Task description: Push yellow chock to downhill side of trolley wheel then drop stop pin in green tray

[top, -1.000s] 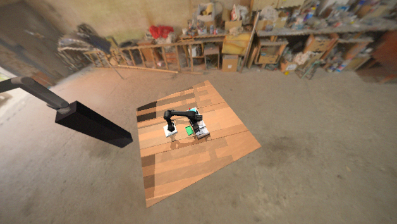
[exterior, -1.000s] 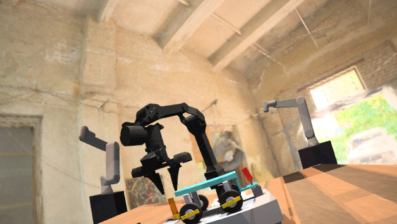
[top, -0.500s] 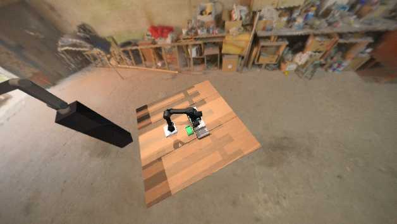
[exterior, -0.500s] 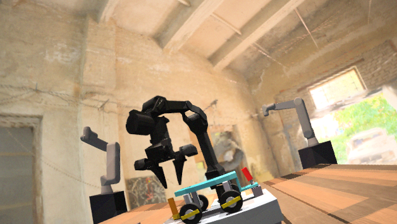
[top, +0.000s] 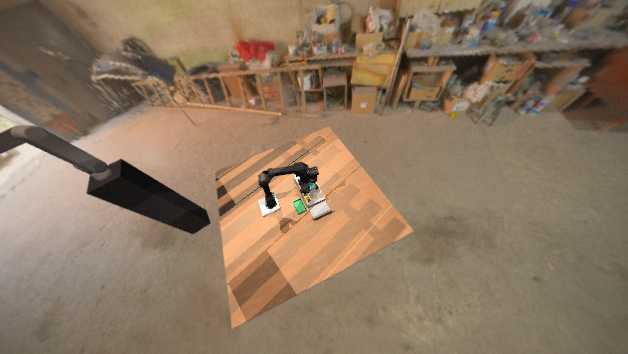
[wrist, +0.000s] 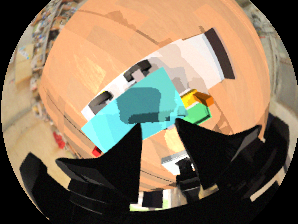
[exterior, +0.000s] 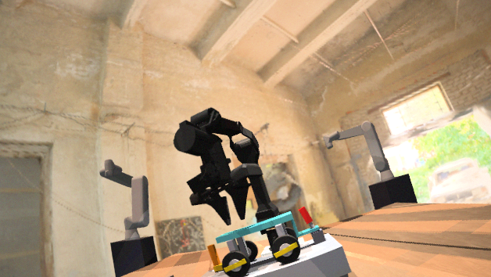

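Observation:
The trolley, with a teal deck [top: 313,186] [exterior: 254,228] [wrist: 107,127], stands on the pale ramp [top: 320,210] [exterior: 332,254] [wrist: 197,50]. The red-headed stop pin [exterior: 305,215] [wrist: 96,151] is upright at its uphill end. The yellow chock with orange handle [top: 307,198] [exterior: 213,254] [wrist: 202,98] sits at the downhill side of a lower wheel; whether it touches is unclear. My gripper [exterior: 235,221] [wrist: 158,124] is partly open and empty, pointing down above the deck. The green tray [top: 299,206] [wrist: 199,116] lies beside the ramp, on the arm's side; its inside is barely visible.
The arm's white base plate [top: 264,210] is on the wooden table [top: 345,240], across the green tray from the ramp. Two grey arms on black pedestals [exterior: 134,256] [exterior: 392,192] stand in the background. The trolley's raised deck lies below my fingertips.

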You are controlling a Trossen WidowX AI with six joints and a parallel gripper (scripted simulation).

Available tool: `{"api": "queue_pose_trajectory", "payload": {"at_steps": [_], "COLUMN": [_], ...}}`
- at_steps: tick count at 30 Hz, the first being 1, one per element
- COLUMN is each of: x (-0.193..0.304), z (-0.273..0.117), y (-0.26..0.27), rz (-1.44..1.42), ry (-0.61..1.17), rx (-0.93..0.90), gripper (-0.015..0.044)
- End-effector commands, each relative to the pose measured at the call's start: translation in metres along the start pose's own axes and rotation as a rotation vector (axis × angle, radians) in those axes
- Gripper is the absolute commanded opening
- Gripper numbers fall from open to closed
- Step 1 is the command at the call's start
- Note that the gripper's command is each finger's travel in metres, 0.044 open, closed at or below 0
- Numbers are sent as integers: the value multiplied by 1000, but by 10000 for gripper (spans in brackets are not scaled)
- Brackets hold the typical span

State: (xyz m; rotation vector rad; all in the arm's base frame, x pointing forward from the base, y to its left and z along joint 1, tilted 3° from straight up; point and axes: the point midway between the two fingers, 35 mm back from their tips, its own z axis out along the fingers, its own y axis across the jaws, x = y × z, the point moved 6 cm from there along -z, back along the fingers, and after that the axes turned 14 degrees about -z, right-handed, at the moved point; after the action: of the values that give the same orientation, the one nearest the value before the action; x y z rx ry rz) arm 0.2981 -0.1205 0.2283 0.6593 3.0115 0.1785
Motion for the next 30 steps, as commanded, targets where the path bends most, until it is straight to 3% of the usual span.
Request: {"api": "queue_pose_trajectory", "payload": {"at_steps": [1, 25, 30], "x": [0, 23, 26], "z": [-3, -5, -6], "y": [16, 114, 120], "rz": [138, 1052, 1108], "ry": [1, 150, 163], "rx": [-23, -76, -73], "gripper": [190, 190, 190]}}
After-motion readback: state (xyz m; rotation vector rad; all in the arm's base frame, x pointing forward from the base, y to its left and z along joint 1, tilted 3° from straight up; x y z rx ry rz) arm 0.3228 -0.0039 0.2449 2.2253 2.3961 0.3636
